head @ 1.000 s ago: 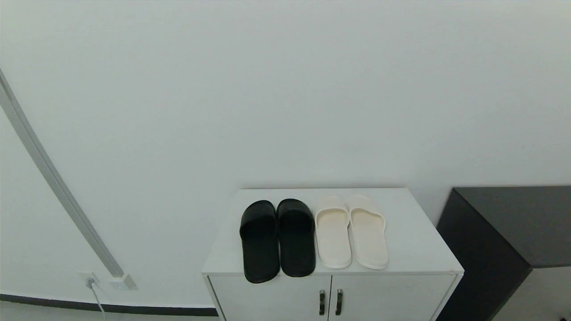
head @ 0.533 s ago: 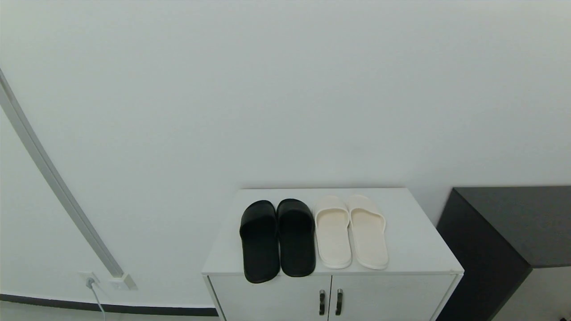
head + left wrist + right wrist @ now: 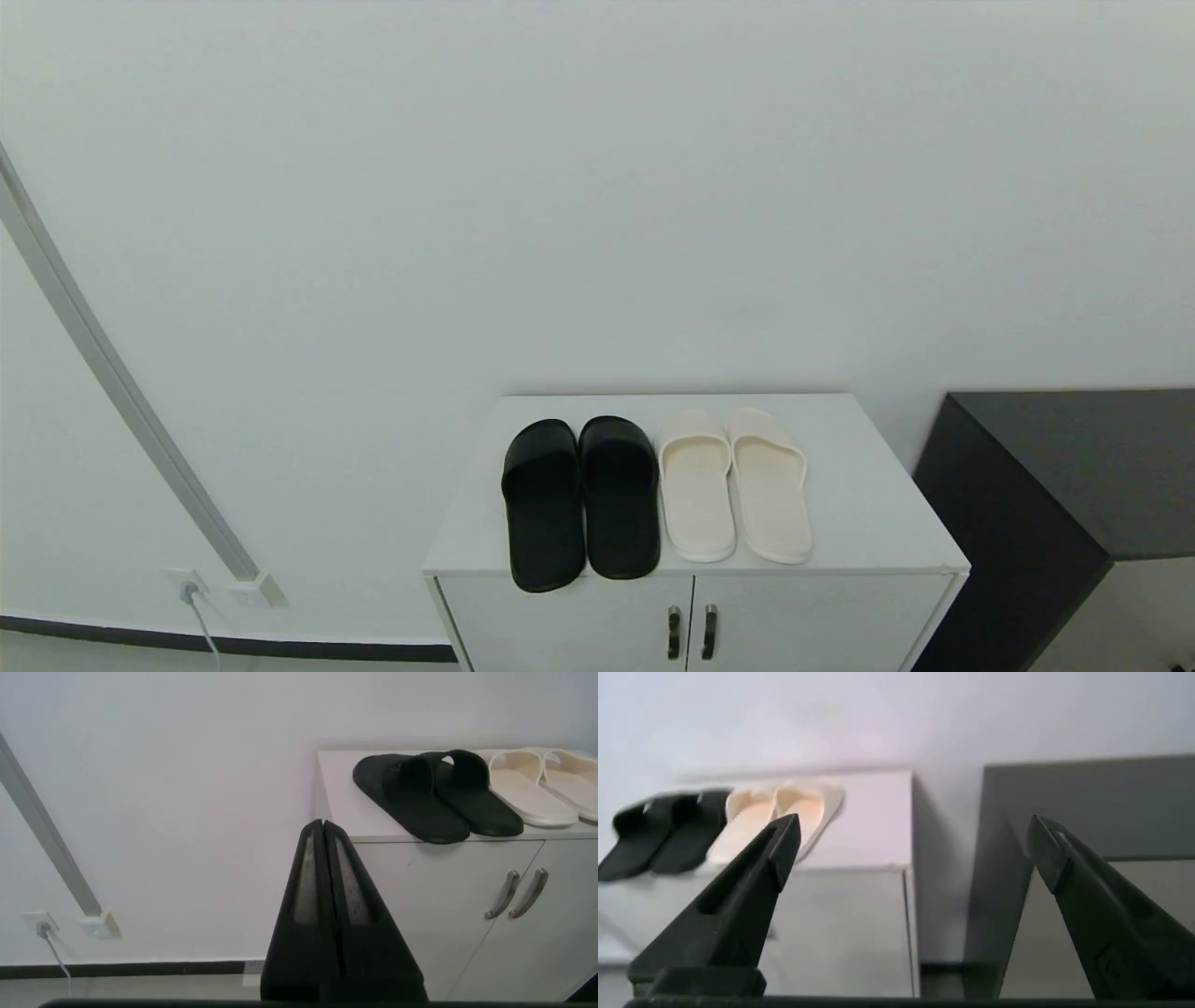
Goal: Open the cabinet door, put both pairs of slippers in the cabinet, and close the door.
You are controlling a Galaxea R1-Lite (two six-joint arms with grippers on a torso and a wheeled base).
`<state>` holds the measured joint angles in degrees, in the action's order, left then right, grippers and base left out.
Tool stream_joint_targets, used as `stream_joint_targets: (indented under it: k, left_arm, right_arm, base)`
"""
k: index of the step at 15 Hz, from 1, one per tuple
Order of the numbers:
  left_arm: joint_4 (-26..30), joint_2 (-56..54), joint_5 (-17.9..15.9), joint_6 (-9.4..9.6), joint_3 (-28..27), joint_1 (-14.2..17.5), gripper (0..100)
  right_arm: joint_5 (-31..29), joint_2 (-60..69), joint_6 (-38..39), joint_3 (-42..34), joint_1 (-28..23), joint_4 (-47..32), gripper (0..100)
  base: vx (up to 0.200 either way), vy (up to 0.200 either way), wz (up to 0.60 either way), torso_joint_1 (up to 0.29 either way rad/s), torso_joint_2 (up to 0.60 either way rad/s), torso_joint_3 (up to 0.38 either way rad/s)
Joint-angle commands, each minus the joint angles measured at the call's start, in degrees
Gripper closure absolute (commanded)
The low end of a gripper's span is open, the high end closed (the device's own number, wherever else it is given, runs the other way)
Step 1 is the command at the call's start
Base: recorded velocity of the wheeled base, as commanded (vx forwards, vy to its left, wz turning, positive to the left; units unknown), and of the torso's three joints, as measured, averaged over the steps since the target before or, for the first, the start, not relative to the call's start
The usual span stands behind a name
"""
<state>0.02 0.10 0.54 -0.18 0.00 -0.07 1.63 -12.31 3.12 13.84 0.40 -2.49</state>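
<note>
On white cabinet (image 3: 868, 523), doors closed: black slippers (image 3: 579, 499), cream slippers (image 3: 733, 485). My left gripper (image 3: 323, 826): jaws pressed together, empty. My right gripper (image 3: 912, 826): jaws spread wide, empty.

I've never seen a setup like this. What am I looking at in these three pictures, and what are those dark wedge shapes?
This is a two-armed robot. The wide picture comes from a camera on its head, facing a white cabinet with its doors shut and two handles side by side. On top lie black slippers and cream slippers. A dark cabinet stands to the right. The other two pictures come from cameras on the wrists. The dark wedges are its pincers: the left gripper is shut and the right gripper is open. Neither holds anything.
</note>
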Motion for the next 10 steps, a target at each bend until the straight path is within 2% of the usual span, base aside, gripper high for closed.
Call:
stream_joint_targets:
  k: [1, 3, 6, 8, 9, 10]
  left_arm:
    - [0.1, 0.0, 0.0, 0.09, 0.0, 0.0, 100]
    - [0.1, 0.0, -0.1, 0.18, 0.0, 0.0, 100]
    - [0.1, 0.0, -0.2, 0.18, 0.0, 0.0, 100]
    - [0.1, 0.0, -0.2, 0.18, 0.0, 0.0, 100]
    - [0.1, 0.0, -0.2, 0.18, 0.0, 0.1, 100]
    - [0.1, 0.0, -0.2, 0.18, 0.0, 0.1, 100]
  right_arm:
    - [4.3, -17.6, -0.6, -0.8, 1.8, 4.0, 0]
    - [5.0, -25.9, -0.7, 0.4, 3.2, 7.7, 0]
    - [3.9, -39.1, 1.6, 6.7, 11.3, 10.1, 0]
    - [-3.1, -44.8, 6.5, 11.9, 21.6, 10.2, 0]
    - [-10.2, -48.6, 9.9, 14.3, 30.6, 10.2, 0]
    - [-13.0, -50.5, 11.2, 15.3, 34.1, 10.3, 0]
  base:
    - [0.0, 0.0, 0.0, 0.0, 0.0, 0.0]
    - [0.0, 0.0, 0.0, 0.0, 0.0, 0.0]
    - [0.0, 0.0, 0.0, 0.0, 0.0, 0.0]
    - [0.0, 0.0, 0.0, 0.0, 0.0, 0.0]
    - [0.0, 0.0, 0.0, 0.0, 0.0, 0.0]
    - [0.0, 0.0, 0.0, 0.0, 0.0, 0.0]
